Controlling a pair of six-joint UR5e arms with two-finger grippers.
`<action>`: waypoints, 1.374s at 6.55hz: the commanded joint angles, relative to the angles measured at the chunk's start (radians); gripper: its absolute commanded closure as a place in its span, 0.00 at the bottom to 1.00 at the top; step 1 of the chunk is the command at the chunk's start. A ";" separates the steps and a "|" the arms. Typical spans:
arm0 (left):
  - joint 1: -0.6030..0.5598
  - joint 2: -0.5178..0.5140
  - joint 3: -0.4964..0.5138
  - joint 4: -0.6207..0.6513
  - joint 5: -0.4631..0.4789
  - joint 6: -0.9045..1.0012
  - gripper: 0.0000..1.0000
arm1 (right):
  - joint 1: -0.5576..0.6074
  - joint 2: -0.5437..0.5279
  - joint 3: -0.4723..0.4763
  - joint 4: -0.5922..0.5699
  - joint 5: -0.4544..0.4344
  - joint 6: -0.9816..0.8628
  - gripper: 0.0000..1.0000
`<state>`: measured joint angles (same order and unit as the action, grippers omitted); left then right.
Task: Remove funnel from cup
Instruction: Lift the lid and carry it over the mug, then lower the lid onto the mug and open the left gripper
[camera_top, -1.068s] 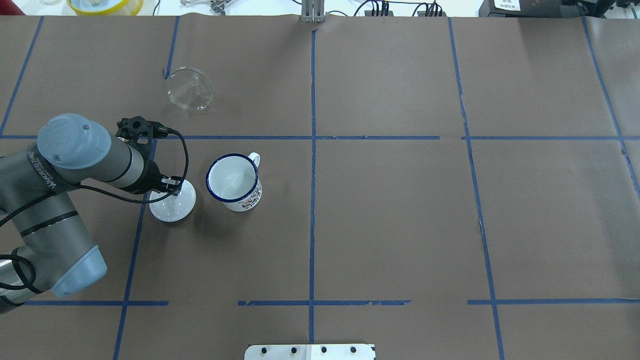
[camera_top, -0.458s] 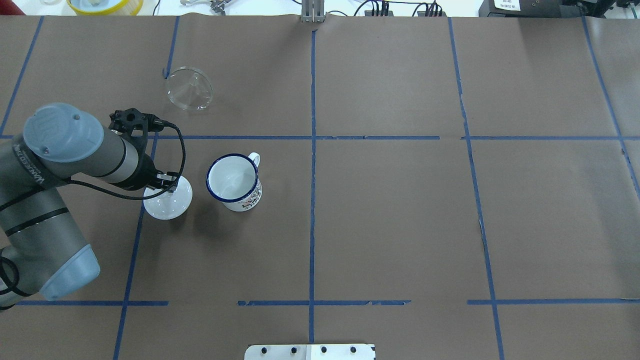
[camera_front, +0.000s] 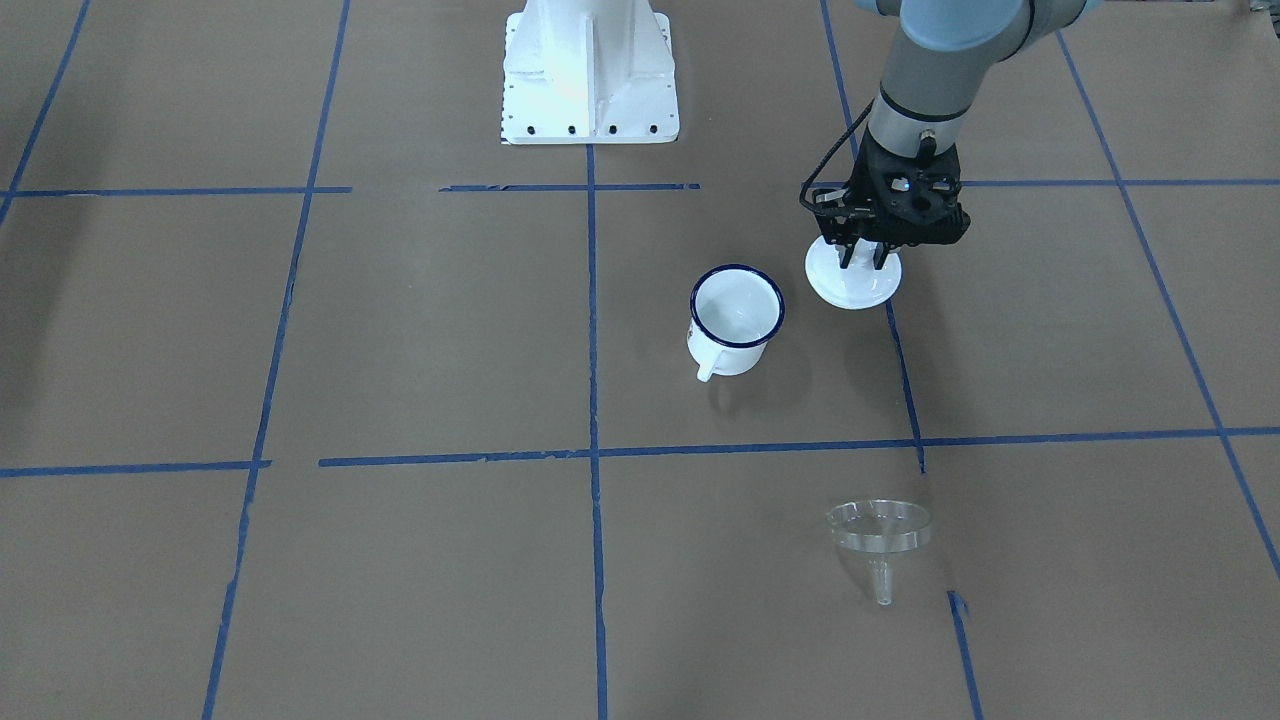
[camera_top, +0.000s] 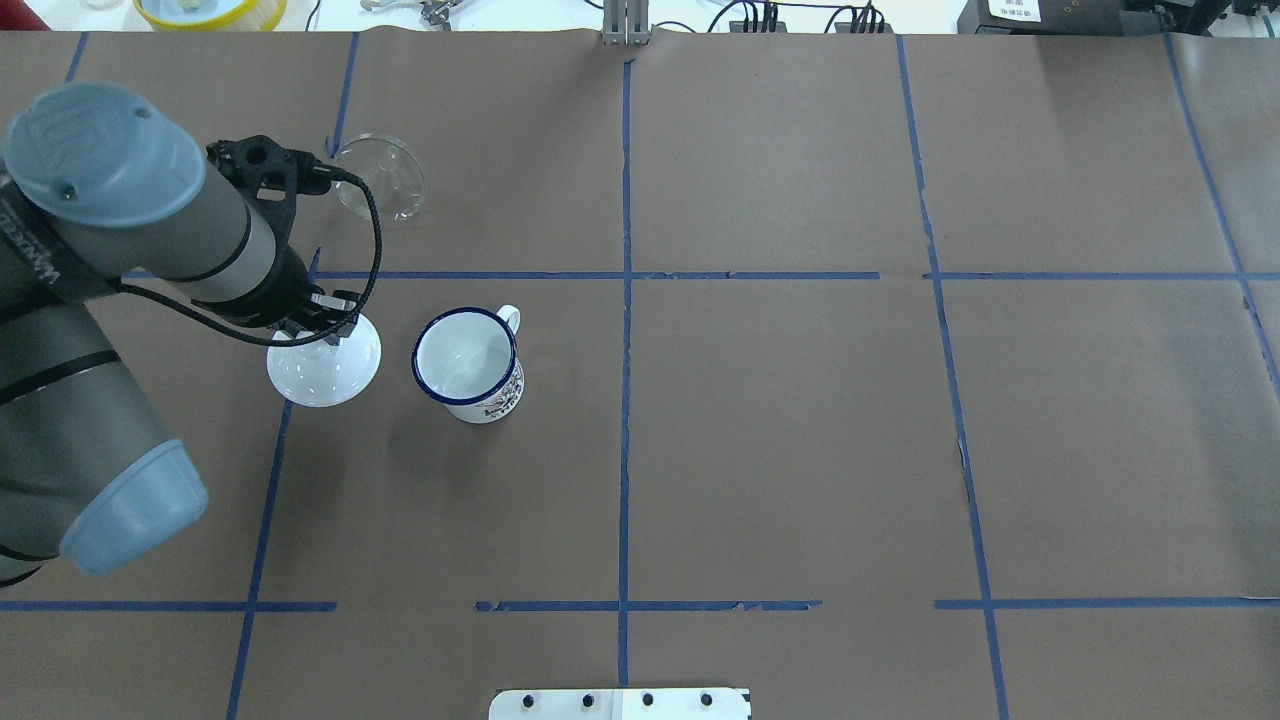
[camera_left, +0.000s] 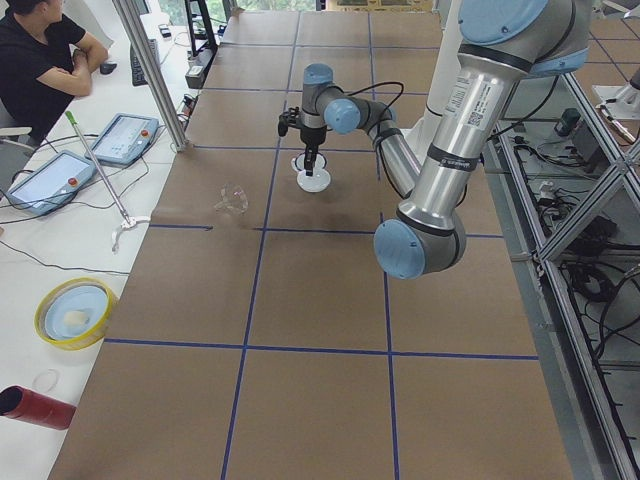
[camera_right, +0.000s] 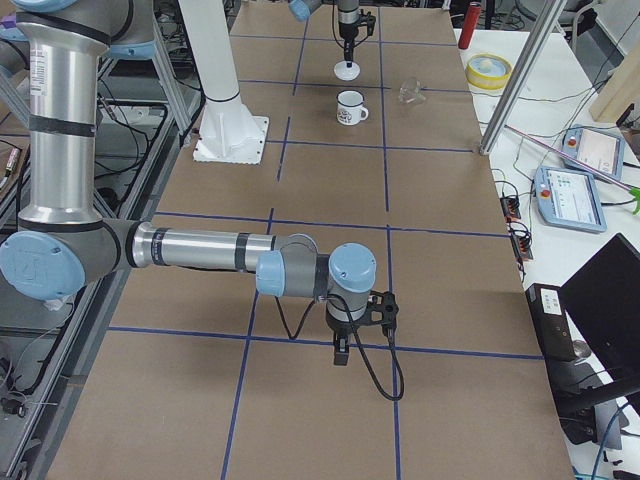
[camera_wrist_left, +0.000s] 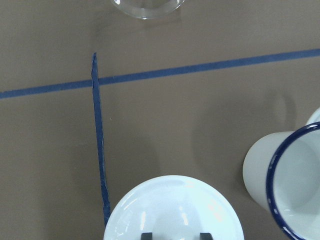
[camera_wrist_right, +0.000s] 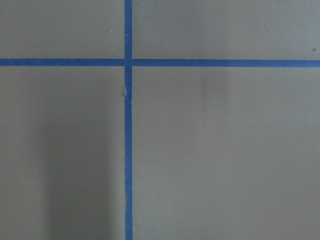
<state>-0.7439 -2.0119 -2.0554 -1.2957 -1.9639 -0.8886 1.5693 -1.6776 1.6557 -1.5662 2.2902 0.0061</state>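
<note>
The clear funnel (camera_top: 388, 186) lies on its side on the brown paper, away from the cup, its spout toward the operators' side (camera_front: 878, 530); its rim shows in the left wrist view (camera_wrist_left: 147, 6). The white cup (camera_top: 466, 362) with a dark blue rim stands upright and empty (camera_front: 735, 318), also in the wrist view (camera_wrist_left: 290, 175). My left gripper (camera_front: 862, 262) is shut on the knob of a white domed lid (camera_top: 325, 375) and holds it above the table, left of the cup (camera_wrist_left: 172, 210). My right gripper (camera_right: 340, 352) hangs over bare paper far off; I cannot tell its state.
The robot base (camera_front: 588, 70) stands at the near table edge. A yellow bowl (camera_top: 210, 10), cables and a metal post (camera_top: 625, 25) lie along the far edge. An operator (camera_left: 40, 60) sits beyond the table. Blue tape lines cross the paper.
My left arm has risen and drifted left and away from the cup, carrying the white lid with it. The cup and the funnel have not moved.
</note>
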 joint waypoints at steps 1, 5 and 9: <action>-0.012 -0.117 0.038 0.056 -0.070 -0.004 1.00 | 0.000 -0.001 0.001 0.000 0.000 0.000 0.00; 0.044 -0.197 0.201 -0.060 -0.069 -0.079 1.00 | 0.000 -0.001 0.001 0.000 0.000 0.000 0.00; 0.054 -0.200 0.260 -0.124 -0.066 -0.079 1.00 | 0.000 0.001 0.001 0.000 0.000 0.000 0.00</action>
<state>-0.6909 -2.2120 -1.8213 -1.3882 -2.0297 -0.9679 1.5693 -1.6767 1.6556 -1.5662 2.2902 0.0061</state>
